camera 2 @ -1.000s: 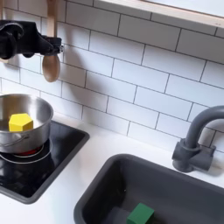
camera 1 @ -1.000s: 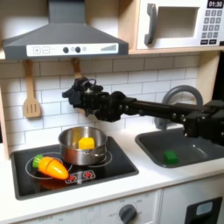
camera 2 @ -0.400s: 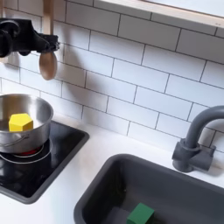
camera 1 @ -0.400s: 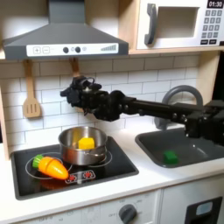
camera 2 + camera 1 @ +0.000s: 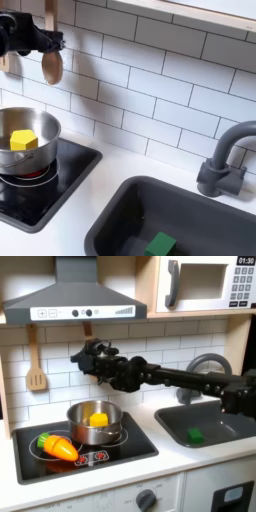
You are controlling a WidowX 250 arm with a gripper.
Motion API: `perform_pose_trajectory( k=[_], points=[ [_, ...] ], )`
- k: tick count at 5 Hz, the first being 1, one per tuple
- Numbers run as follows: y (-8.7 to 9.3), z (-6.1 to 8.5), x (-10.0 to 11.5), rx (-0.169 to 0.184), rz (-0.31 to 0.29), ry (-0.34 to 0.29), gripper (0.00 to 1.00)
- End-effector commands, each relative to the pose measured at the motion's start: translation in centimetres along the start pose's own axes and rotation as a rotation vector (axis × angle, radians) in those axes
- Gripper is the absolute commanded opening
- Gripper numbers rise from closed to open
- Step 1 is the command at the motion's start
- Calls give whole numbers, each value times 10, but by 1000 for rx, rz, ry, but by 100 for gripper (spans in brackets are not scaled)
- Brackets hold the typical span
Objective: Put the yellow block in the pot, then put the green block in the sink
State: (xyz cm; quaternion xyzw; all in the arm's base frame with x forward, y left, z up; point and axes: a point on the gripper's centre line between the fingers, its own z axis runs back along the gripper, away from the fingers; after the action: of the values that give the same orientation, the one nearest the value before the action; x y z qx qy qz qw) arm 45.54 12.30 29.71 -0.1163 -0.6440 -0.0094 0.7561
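Both blocks look home already: the yellow block [image 5: 98,418] sits inside the pot [image 5: 78,426] on the stove, and the green block [image 5: 194,434] lies on the floor of the sink [image 5: 222,436], near the front wall in the second exterior view. The gripper [image 5: 80,360] hangs high above the pot, near the tiled wall, holding a wooden spoon. Its jaws are closed on the handle. From the gripper, the green block lies far off toward the first exterior view's right and well below. By my judgement, what remains is to take the spoon away from the wall.
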Motion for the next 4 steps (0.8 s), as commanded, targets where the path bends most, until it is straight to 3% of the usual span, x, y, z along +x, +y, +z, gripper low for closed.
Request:
perform_pose_trajectory(
  k=[1,2,4],
  points=[
    [-11,20,-21,-7,13,47,0],
    [-16,24,-25,-4,3,53,0],
    [-6,31,-53,25,-7,101,0]
  ],
)
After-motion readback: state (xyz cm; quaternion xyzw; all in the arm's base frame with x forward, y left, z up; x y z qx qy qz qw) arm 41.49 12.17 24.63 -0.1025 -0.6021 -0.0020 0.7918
